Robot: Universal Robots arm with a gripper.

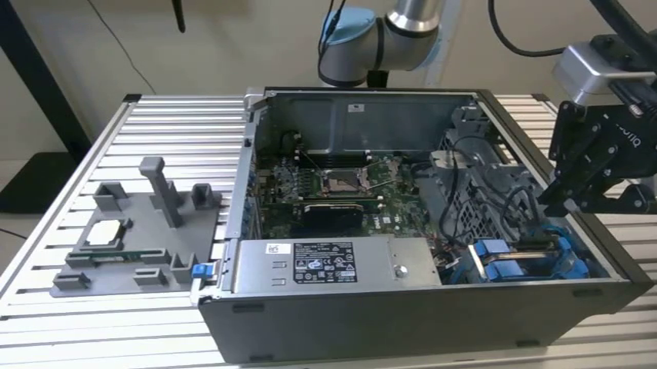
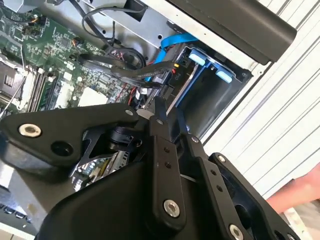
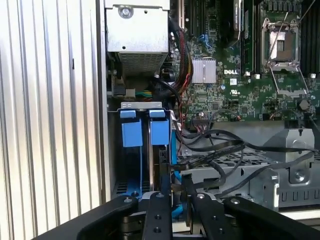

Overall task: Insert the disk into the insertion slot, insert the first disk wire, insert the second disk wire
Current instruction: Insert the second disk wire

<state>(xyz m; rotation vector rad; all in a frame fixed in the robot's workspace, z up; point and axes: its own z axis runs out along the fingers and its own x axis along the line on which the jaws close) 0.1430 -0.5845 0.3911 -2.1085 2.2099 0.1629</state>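
Open computer case (image 1: 411, 323) lies on a slatted metal table (image 1: 165, 138). Inside the case: green motherboard (image 1: 339, 184) with an empty processor socket (image 1: 339, 182), a grey power supply box (image 1: 328, 265) with a white label along the near wall, a perforated grey cage (image 1: 482, 200) toward the exterior view's right, and black cables (image 1: 493, 192) draped over that cage.

Insertion slot (image 1: 524, 261) sits in the case's near corner on the exterior view's right, with blue rails and tabs. First wrist view shows two blue tabs (image 3: 145, 131) side by side at the bay's top edge, dark gaps below them. Whether the disk is seated in the bay cannot be told; no drive label is visible anywhere.

Gripper (image 1: 562, 201) hangs just above the case rim, over the bay end. Its black fingers (image 3: 159, 220) point down at the bay in both wrist views, tips drawn narrow, close together, nothing clearly between them. A blue cable (image 2: 167, 50) curves beside the bay in the second wrist view.

Left of the case in the exterior view, a grey fixture tray (image 1: 134, 231) holds a processor chip (image 1: 106, 233) and a memory stick (image 1: 118, 256).

A person's hand (image 2: 300, 192) shows at the table edge in the second wrist view.
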